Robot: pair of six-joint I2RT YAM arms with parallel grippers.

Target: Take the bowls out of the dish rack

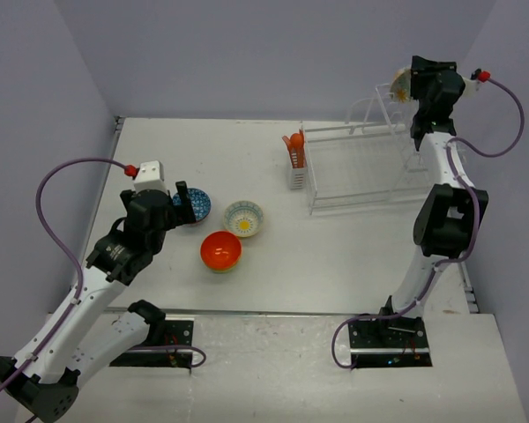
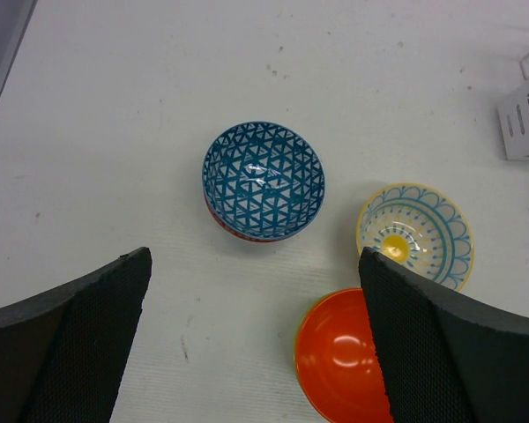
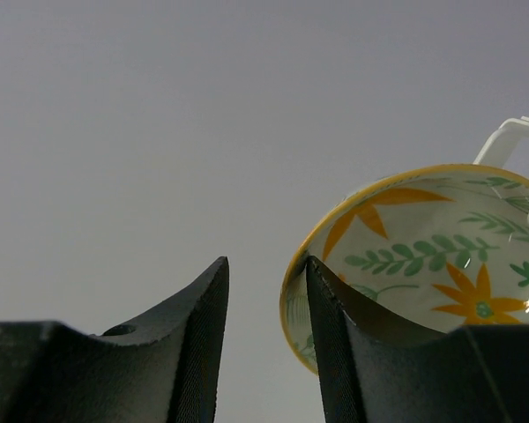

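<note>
Three bowls stand on the table: a blue-patterned bowl [image 1: 196,205] [image 2: 264,180], a cream bowl with a yellow centre [image 1: 244,218] [image 2: 415,233] and an orange bowl [image 1: 221,251] [image 2: 339,359]. My left gripper [image 1: 183,201] [image 2: 254,264] is open and empty above the table, just short of the blue-patterned bowl. The white dish rack [image 1: 361,167] stands at the back right. A cream bowl with a leafy inside [image 1: 398,85] [image 3: 423,256] stands on edge in its raised section. My right gripper [image 1: 409,88] [image 3: 266,264] is closing on this bowl's rim, one finger [image 3: 353,352] in front of its inside.
A white utensil caddy [image 1: 295,172] [image 2: 525,123] with orange utensils [image 1: 294,145] hangs on the rack's left end. A white rack wire [image 3: 511,132] shows beside the leafy bowl. Grey walls close in the table at the back and both sides.
</note>
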